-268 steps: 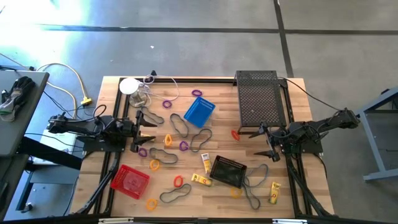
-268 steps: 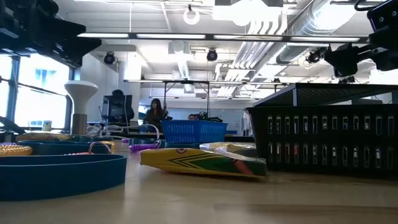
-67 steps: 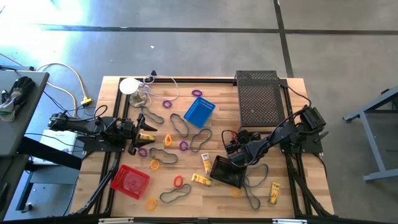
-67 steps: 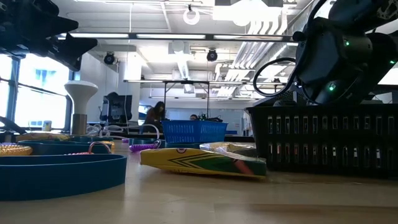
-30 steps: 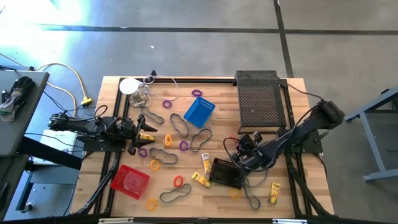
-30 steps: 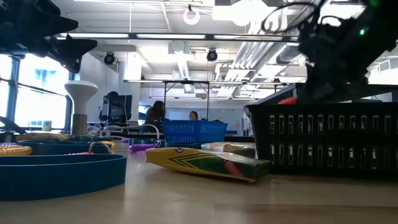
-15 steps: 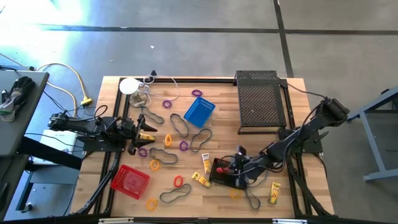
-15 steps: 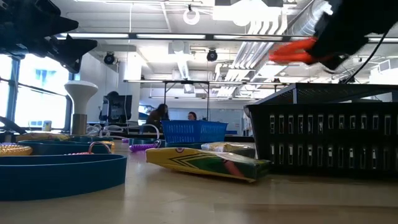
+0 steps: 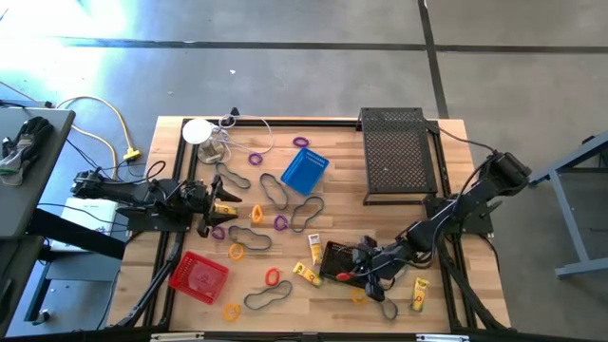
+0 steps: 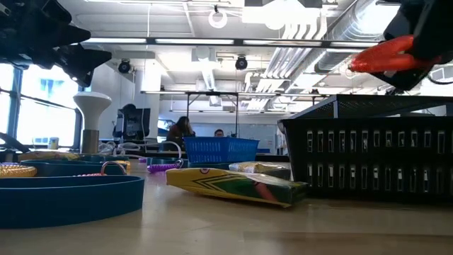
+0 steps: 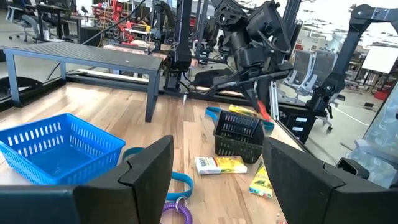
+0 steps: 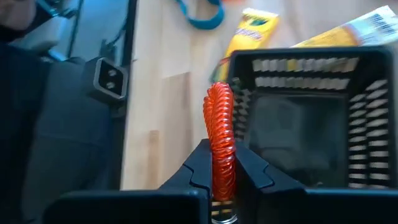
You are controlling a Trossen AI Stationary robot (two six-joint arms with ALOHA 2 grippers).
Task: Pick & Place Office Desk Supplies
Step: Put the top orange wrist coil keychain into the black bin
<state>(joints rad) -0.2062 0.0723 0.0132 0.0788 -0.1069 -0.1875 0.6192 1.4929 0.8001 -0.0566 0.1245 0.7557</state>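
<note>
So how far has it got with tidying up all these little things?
Barely begun. The right gripper has its jaws shut on a red coil ring, held above the black basket. The blue basket holds nothing. Grey loops, rings and yellow tubes lie scattered. The left gripper waits open.

Small mesh baskets, three: one blue plastic basket (image 9: 304,171), one red plastic basket (image 9: 199,277), one black plastic basket (image 9: 332,256). Large flat black mesh tray (image 9: 399,157), one. White round disc (image 9: 197,130), one. Grey elongated band loops (image 9: 275,193), about six. Purple coiled rings (image 9: 256,157), four; orange coiled rings (image 9: 236,252), four; red coiled ring (image 9: 273,276), two. Little yellow tubes (image 9: 419,293), four
</note>
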